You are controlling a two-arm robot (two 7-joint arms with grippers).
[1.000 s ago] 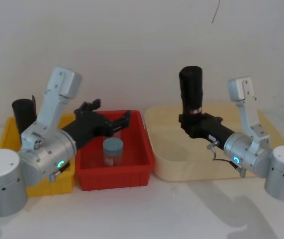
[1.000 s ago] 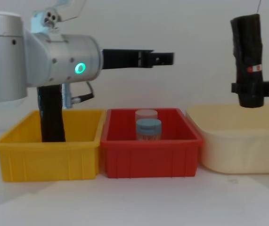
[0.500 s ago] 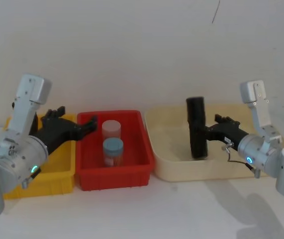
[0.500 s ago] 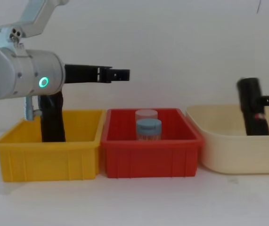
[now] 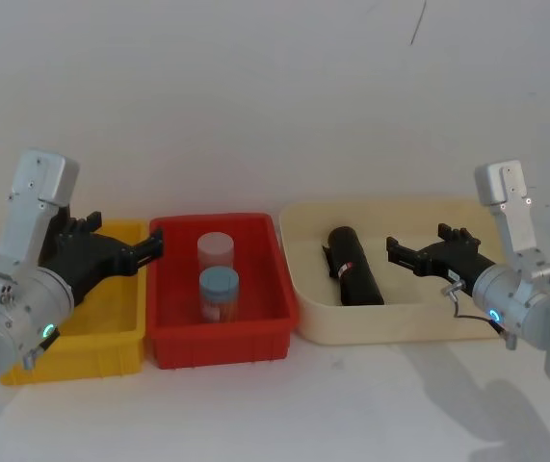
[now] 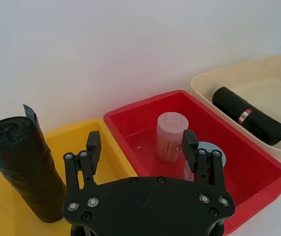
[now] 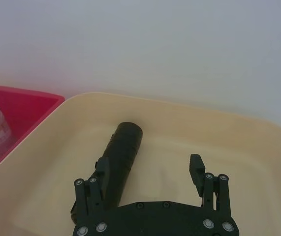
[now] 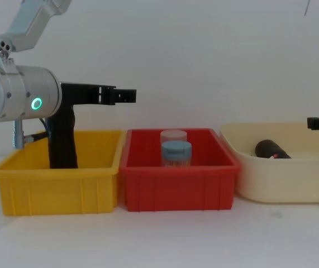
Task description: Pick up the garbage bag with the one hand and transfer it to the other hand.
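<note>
From my station this looks like a robotics test lab: a plain white wall [image 8: 204, 56] at the far side, a white bench [image 8: 159, 240] in front of it, and a tidy row of plastic bins, yellow bin [image 8: 58, 190] left, red bin [image 8: 179, 187] middle, cream tub [image 8: 282, 181] right.

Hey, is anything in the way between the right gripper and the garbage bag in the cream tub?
Nothing visible is. The garbage bag lies on its side in the cream tub, and the right gripper is open just beside it, with no other thing between them.
</note>
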